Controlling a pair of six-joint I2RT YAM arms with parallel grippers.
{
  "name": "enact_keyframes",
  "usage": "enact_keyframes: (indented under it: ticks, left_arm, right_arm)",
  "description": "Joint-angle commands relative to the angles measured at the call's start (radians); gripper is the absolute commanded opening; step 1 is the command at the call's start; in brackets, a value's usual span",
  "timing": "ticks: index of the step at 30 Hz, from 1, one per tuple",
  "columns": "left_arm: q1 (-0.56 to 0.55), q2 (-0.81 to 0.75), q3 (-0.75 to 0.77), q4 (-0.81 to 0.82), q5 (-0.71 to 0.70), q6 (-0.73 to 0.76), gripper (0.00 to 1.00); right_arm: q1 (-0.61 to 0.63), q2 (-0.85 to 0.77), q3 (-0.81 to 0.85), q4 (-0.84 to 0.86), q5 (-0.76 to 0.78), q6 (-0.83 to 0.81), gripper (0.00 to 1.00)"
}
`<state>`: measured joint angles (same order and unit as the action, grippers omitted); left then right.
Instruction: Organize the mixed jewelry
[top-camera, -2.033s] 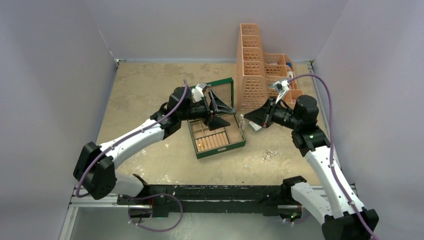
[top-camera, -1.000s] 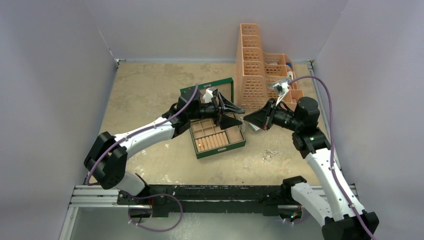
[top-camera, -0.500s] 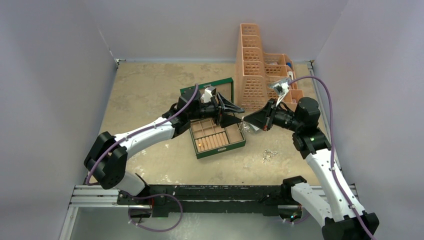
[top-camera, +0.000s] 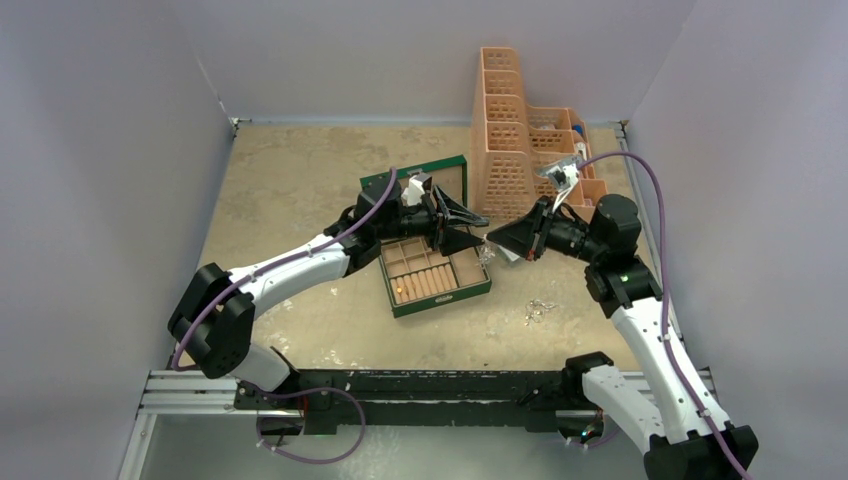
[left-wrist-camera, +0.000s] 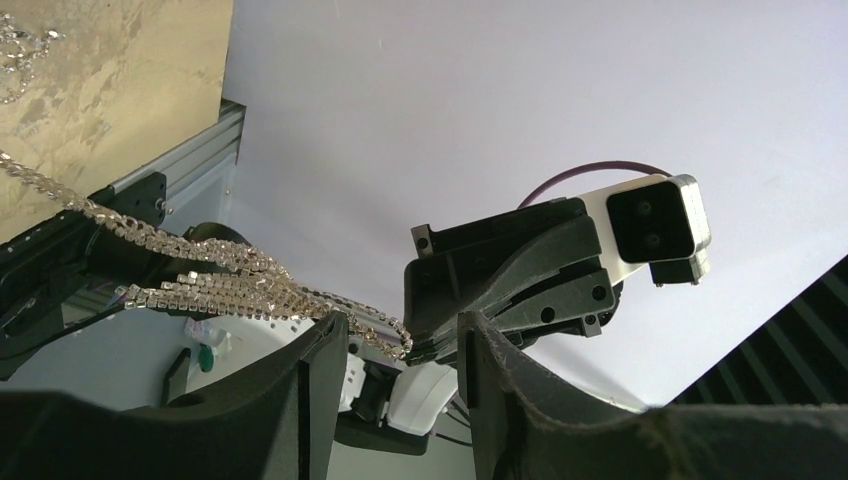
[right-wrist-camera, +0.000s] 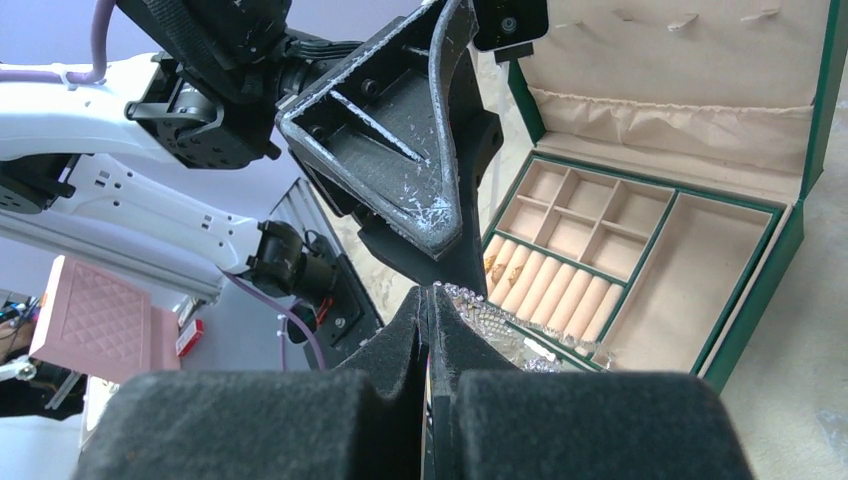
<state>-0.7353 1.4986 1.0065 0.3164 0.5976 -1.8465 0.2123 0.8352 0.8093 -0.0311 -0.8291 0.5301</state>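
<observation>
Overhead, the two arms meet just right of the frame's centre, over the right-hand edge of the open green box (top-camera: 478, 290). The right gripper (right-wrist-camera: 427, 300) has its jaws pressed flat together on a silvery chain (right-wrist-camera: 486, 322). In its own wrist view the sparkling strands spill out from the pinched tips toward the lower right of the frame, just in front of the box's near wall. The left gripper (left-wrist-camera: 402, 330) faces it tip to tip with its jaws standing apart. In the left wrist view the chain's looped strands come in from the left edge of the frame, pass over the top of the left-hand finger (left-wrist-camera: 318, 375) and end in the gap between the two, where the right gripper's tips pinch them. I cannot tell whether the strands actually rest on that finger. The box lies with its lid tipped back and its beige compartments showing, and gold rings (right-wrist-camera: 492, 268) sit in the ring rolls at its lower left in the right wrist view. A loose pile of small metal pieces (top-camera: 540, 310) lies on the table (top-camera: 290, 180), right of the box and apart from it. An orange rack (top-camera: 505, 150) stands at the upper right of the overhead view.
</observation>
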Motion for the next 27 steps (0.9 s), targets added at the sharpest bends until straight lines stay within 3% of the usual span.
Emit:
enact_keyframes:
  ticks: [1, 6, 14, 17, 21, 27]
  left_arm:
    - [-0.003, -0.017, 0.028, -0.014, 0.004, 0.002, 0.43]
    - [-0.003, -0.017, 0.020, 0.002, 0.005, 0.013, 0.43]
    - [-0.002, -0.026, -0.002, 0.018, -0.002, 0.040, 0.25]
    - [-0.001, -0.056, -0.020, -0.050, -0.050, 0.110, 0.24]
    - [0.002, -0.142, -0.078, -0.176, -0.172, 0.244, 0.24]
    - [0.005, -0.266, -0.129, -0.313, -0.319, 0.463, 0.26]
  right_arm:
    - [0.000, -0.011, 0.005, 0.064, -0.001, 0.001, 0.00]
    - [0.000, -0.008, -0.006, 0.064, 0.007, 0.001, 0.00]
    - [-0.001, 0.000, -0.019, 0.042, 0.033, -0.002, 0.00]
    - [0.000, -0.002, -0.032, -0.005, 0.137, 0.010, 0.14]
    - [0.000, 0.003, -0.061, -0.133, 0.443, 0.038, 0.37]
    - [0.041, 0.009, -0.163, -0.253, 0.611, 0.185, 0.41]
